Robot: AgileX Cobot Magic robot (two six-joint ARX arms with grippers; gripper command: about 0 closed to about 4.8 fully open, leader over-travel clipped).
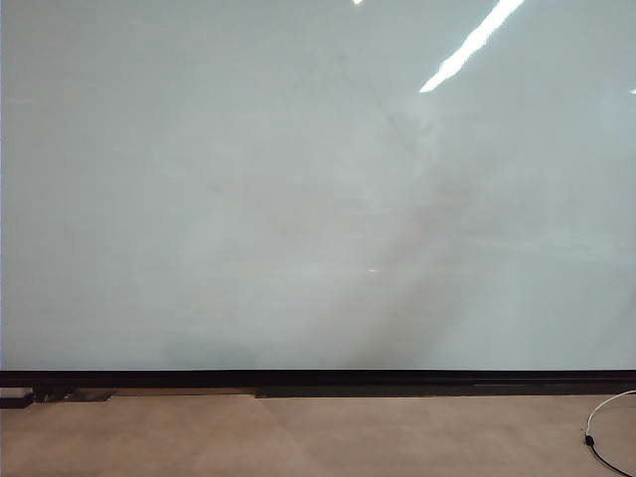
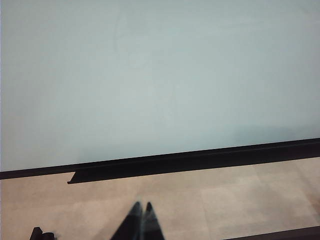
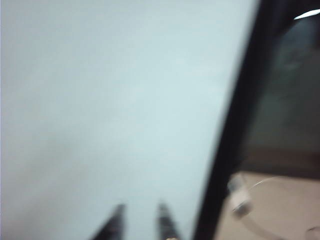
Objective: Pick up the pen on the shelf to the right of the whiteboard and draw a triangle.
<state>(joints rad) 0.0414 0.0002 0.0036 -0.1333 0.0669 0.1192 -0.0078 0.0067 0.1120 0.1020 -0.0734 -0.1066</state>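
The whiteboard (image 1: 298,199) fills the exterior view, glossy and pale, with a black strip (image 1: 318,379) along its lower edge. The pen is out of view, and no triangle shows on the board. Neither arm appears in the exterior view. My left gripper (image 2: 142,205) is shut with its dark tips together, held over the beige floor short of the whiteboard (image 2: 160,75) and its black strip (image 2: 200,159). My right gripper (image 3: 140,207) is blurred, its two fingers a little apart with nothing between them, in front of the whiteboard (image 3: 100,100) near its black edge (image 3: 235,125).
Beige floor (image 1: 298,437) runs below the board. A white cable (image 1: 601,427) with a small dark plug lies at the lower right, and a white cable (image 3: 240,197) shows blurred beyond the board's edge. A light reflection streaks the board's upper right.
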